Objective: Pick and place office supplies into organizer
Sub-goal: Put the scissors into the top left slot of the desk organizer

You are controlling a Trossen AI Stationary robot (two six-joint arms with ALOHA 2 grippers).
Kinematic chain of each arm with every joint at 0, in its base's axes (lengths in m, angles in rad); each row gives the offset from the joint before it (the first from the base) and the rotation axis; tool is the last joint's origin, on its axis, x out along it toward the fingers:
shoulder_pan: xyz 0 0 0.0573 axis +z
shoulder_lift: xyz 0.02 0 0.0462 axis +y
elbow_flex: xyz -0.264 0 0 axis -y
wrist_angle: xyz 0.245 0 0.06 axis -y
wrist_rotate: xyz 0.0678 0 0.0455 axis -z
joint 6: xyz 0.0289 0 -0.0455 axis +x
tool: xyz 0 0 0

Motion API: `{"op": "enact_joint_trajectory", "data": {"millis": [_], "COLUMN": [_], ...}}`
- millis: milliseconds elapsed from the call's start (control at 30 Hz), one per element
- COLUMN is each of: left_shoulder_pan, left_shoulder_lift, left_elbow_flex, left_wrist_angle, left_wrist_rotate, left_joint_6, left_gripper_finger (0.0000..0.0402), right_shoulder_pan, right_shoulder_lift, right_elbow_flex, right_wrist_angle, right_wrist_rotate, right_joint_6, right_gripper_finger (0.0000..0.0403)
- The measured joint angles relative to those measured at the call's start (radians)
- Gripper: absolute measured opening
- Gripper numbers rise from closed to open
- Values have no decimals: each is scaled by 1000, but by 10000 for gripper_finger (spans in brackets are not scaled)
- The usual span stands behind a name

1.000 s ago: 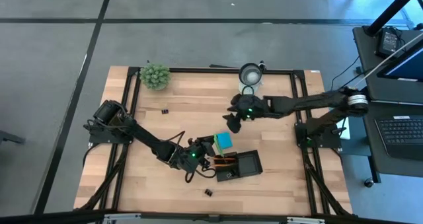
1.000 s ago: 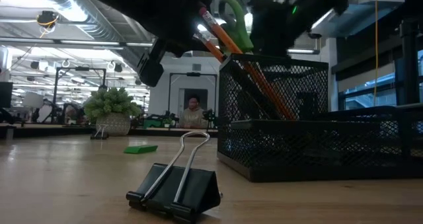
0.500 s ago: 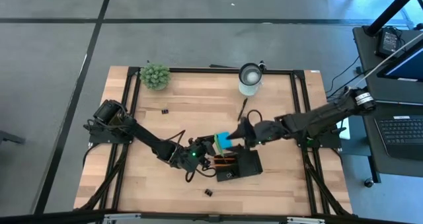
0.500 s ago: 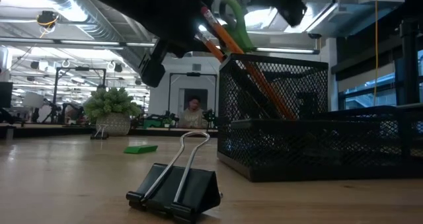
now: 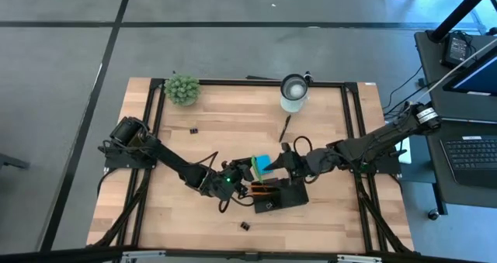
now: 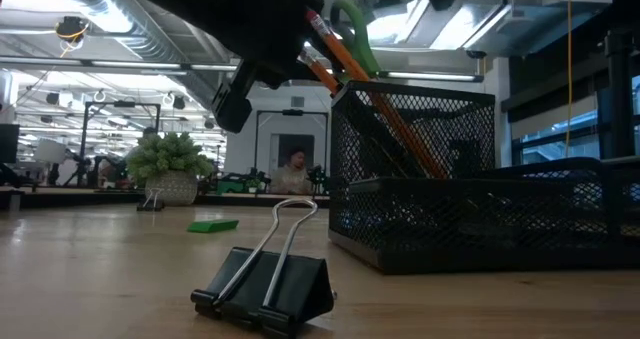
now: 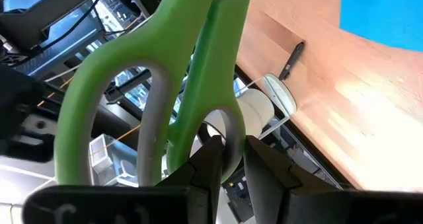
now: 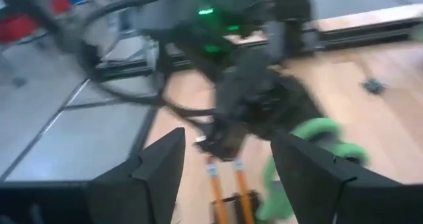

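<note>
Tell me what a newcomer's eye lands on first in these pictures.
The green-handled scissors fill the left wrist view, clamped in the left hand right beside the black mesh organizer, where orange pencils already stand slanted. The right hand hovers open close by, next to the blue note pad. In the low view, a black binder clip lies large on the wooden table.

**Quick count of what's on the table**

Two arms. One organizer (image 5: 281,194), one pair of scissors (image 7: 165,85), two pencils (image 6: 340,64), one blue pad (image 5: 262,163), one pen (image 5: 285,128), three clips (image 6: 265,289), one green block (image 6: 213,225), one cup (image 5: 293,92), one plant (image 5: 182,89).
</note>
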State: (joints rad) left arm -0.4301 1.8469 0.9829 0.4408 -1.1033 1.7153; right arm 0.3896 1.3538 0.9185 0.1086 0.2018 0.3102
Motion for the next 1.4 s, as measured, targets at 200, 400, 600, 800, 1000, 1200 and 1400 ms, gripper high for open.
{"op": "enact_joint_trajectory", "data": {"millis": [200, 400, 600, 800, 1000, 1200, 1400], "left_shoulder_pan": [0, 0, 0, 0, 0, 0, 1], "left_shoulder_lift": [0, 0, 0, 0, 0, 0, 0], "left_elbow_flex": [0, 0, 0, 0, 0, 0, 0], "left_wrist_angle": [2, 3, 3, 4, 3, -4, -3], "left_wrist_rotate": [0, -1, -1, -2, -13, -24, -31], "left_joint_6": [0, 0, 0, 0, 0, 1, 1], "left_gripper_finger": [58, 58, 58, 58, 58, 58, 58], "right_shoulder_pan": [-7, -19, -48, -47, -48, -58, -70], "right_shoulder_lift": [64, 115, 141, 151, 161, 197, 204], "right_elbow_flex": [0, 0, 0, 0, 0, 0, 0], "right_wrist_angle": [10, 18, 26, 63, 68, 107, 115], "right_wrist_rotate": [51, 102, 97, 64, 59, 60, 56], "right_joint_6": [28, 30, 92, 105, 109, 115, 120], "right_gripper_finger": [228, 228, 228, 228, 228, 228, 228]}}
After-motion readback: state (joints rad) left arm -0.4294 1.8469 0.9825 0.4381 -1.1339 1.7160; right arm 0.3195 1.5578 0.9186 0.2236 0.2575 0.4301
